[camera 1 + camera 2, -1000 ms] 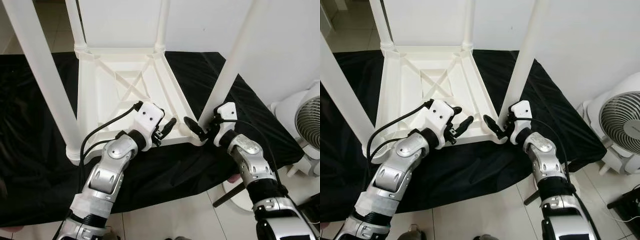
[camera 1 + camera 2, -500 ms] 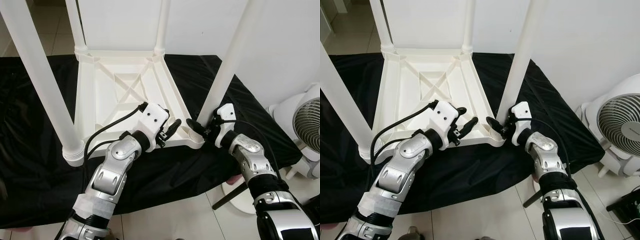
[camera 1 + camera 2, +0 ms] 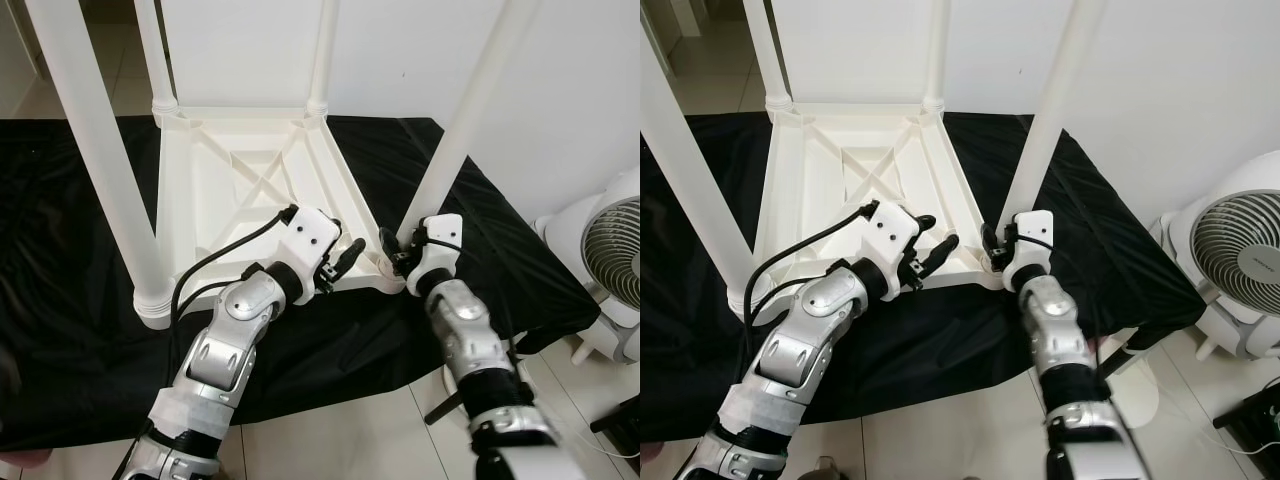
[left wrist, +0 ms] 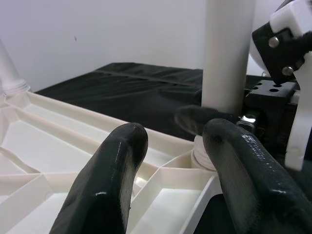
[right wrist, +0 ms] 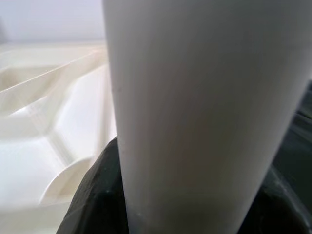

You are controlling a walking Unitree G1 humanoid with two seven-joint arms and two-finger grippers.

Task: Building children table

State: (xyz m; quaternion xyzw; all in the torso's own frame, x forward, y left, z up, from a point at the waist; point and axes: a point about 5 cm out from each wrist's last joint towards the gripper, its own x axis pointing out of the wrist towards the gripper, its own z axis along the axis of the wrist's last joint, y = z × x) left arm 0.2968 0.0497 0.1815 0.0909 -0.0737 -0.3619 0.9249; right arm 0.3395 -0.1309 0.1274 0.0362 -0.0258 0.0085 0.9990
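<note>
Children's table (image 3: 250, 180) lies upside down on the black-draped desk (image 3: 60, 300). Right tool (image 3: 398, 256) clamps the near-right leg (image 3: 460, 140) at its socket; left tool (image 3: 345, 262) hovers open beside it. Uneven twisting could tilt the leg or shift the whole table.

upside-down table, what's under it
A black cloth lies under the upside-down table and spreads out past it on every side but the back. What the cloth itself rests on is a desk.
</note>
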